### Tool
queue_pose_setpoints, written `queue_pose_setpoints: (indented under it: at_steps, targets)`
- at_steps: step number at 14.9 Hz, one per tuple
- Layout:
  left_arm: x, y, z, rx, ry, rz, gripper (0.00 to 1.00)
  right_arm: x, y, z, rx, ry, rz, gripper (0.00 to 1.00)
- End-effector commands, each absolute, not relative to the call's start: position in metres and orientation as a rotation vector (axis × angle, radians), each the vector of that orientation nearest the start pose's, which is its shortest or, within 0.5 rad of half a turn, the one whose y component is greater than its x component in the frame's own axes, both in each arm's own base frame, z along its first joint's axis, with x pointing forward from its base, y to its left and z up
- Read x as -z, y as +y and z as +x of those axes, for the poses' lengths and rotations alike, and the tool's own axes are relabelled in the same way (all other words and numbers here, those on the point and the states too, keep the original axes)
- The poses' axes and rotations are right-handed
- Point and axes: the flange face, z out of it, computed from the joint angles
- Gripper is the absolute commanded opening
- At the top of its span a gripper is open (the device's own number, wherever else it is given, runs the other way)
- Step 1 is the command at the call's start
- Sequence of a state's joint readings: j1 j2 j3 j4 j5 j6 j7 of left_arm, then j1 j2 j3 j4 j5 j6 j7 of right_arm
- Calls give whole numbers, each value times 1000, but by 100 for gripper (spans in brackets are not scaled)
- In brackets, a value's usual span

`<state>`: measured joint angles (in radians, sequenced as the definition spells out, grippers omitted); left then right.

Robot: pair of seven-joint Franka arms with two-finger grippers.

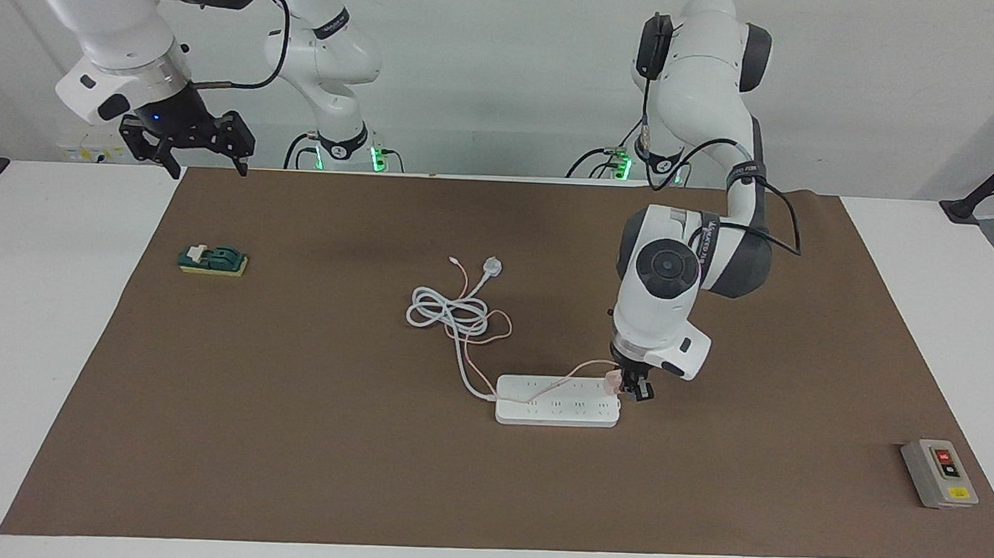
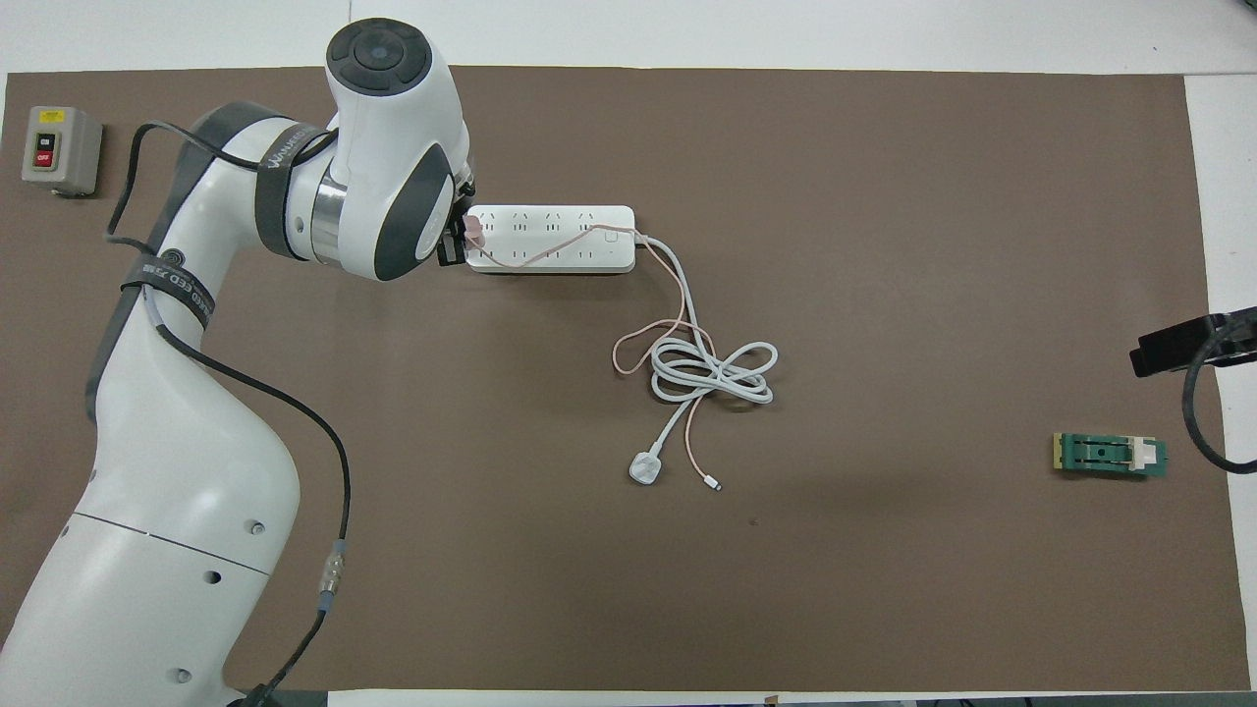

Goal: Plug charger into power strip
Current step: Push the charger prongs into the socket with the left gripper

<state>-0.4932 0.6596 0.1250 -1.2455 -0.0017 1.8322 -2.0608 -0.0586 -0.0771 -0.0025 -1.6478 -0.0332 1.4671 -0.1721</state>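
Note:
The white power strip (image 1: 557, 401) lies flat mid-table; it also shows in the overhead view (image 2: 550, 239). The pale pink charger (image 1: 614, 379) sits at the strip's end toward the left arm's end of the table, and shows in the overhead view (image 2: 474, 230). Its thin pink cable (image 1: 495, 325) trails across the strip to the cord pile. My left gripper (image 1: 631, 389) is shut on the charger, right over that end of the strip. My right gripper (image 1: 204, 159) hangs open and empty, up in the air over the mat's edge at the right arm's end.
The strip's thick white cord (image 2: 712, 373) lies coiled nearer the robots, ending in a white round plug (image 2: 645, 468). A grey button box (image 2: 59, 149) sits at the left arm's end, a green block (image 2: 1110, 455) at the right arm's end.

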Motion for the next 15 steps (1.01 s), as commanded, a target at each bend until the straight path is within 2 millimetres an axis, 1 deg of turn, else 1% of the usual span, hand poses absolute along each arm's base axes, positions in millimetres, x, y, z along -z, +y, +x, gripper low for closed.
queue_pose_setpoints:
  at_steps: [1,3,6,7,10,11,12,15]
  targets:
    - [-380,-283,663,-42,2349,2203,0,-624,-42,517,-151,-132,-3184,100]
    - [-380,-286,662,50,2287,2239,0,-625,-42,517,-149,-132,-3184,100]
    - [-381,-289,660,68,2213,2303,0,-625,-42,517,-149,-130,-3184,100]
    - [-384,-289,660,83,2189,2308,0,-625,-42,517,-149,-130,-3184,100]
    - [-375,-285,655,95,2212,2300,0,-625,-47,517,-149,-120,-3184,100]
    - [-366,-283,650,89,2212,2287,0,-624,-46,517,-152,-118,-3184,100]
    - [-361,-286,645,78,2195,2284,0,-625,-44,517,-147,-123,-3185,100]
    - [-360,-283,645,70,2195,2273,0,-624,-43,517,-149,-125,-3184,100]
